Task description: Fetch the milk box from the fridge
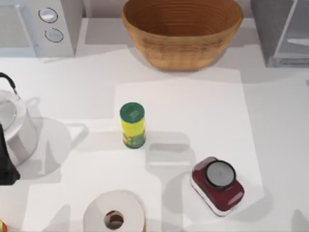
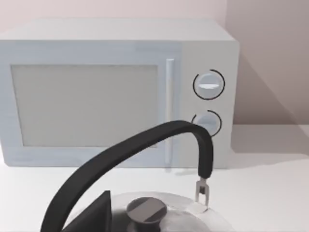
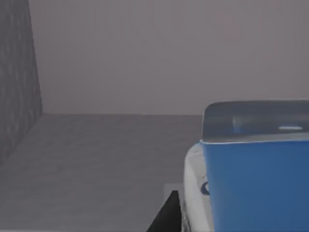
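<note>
The fridge [image 1: 282,34] is the grey box at the table's far right corner, its door swung open. The right wrist view looks into the fridge's grey interior [image 3: 96,145]. The milk box [image 3: 251,179], blue with a white side, stands very close there. One dark fingertip [image 3: 166,215] of my right gripper shows just beside the carton's white side; I cannot tell whether it touches. My left arm [image 1: 6,164] is parked at the table's left edge, above a steel kettle [image 1: 14,125].
A woven basket [image 1: 182,31] stands at the back middle and a microwave [image 1: 41,26] with two dials at the back left. A green-lidded yellow can [image 1: 132,124], a dark red camera and a paper roll [image 1: 114,215] stand on the white mat [image 1: 193,111].
</note>
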You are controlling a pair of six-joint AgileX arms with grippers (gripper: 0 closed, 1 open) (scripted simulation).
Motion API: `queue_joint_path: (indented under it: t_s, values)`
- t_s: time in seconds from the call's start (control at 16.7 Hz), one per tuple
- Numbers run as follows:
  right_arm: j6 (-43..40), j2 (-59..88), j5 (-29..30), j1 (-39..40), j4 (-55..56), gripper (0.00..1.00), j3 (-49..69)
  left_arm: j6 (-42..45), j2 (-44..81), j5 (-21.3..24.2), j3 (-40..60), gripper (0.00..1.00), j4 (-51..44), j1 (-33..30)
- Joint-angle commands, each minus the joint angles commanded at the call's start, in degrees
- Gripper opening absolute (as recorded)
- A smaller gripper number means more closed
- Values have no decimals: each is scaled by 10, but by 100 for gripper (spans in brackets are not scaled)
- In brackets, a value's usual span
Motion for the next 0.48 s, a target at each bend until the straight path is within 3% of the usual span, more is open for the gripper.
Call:
queue_joint_path:
  t_s: [0.48]
  values:
    - [14, -56, 13, 14, -52, 0, -36, 0, 0, 0, 0, 100, 0, 0]
